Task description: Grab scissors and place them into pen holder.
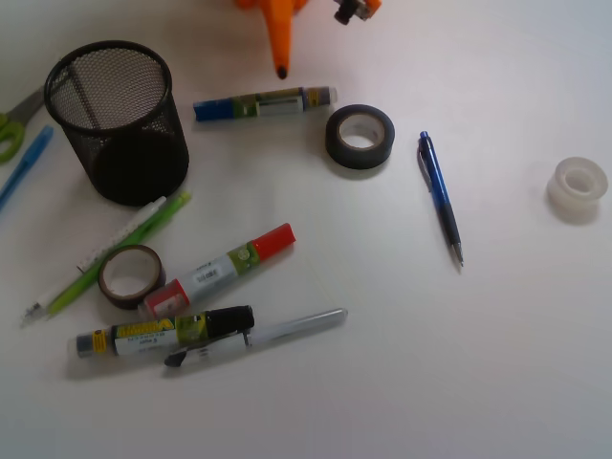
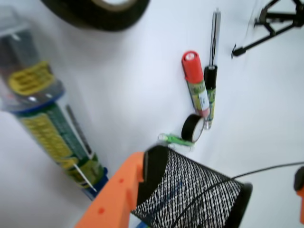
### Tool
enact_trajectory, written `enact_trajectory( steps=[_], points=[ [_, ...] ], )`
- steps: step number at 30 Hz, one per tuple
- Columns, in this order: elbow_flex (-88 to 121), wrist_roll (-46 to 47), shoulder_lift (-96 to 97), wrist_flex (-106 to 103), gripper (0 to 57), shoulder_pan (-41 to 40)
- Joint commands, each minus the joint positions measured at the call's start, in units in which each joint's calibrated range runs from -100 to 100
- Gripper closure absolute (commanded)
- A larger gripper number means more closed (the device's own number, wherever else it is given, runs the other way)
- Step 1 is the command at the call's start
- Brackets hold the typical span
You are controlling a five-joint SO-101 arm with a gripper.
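The orange gripper (image 1: 283, 43) is hovering at the table's far edge — its jaws are open. The scissors (image 1: 13, 122) are lying well off to one side, beyond the pen holder (image 1: 117, 120), blades angled toward it — partly out of frame.
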Motion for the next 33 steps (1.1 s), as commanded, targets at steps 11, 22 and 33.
enact_trajectory(
  steps=[11, 22, 33],
  points=[
    [-45.86, -14.65, 32.85, 16.75, 23.4, 28.28],
    [-94.05, -19.54, 89.46, 29.53, 29.0, 35.09],
    [-143.24, -24.71, 118.61, 44.84, 26.2, 40.1]
  ],
)
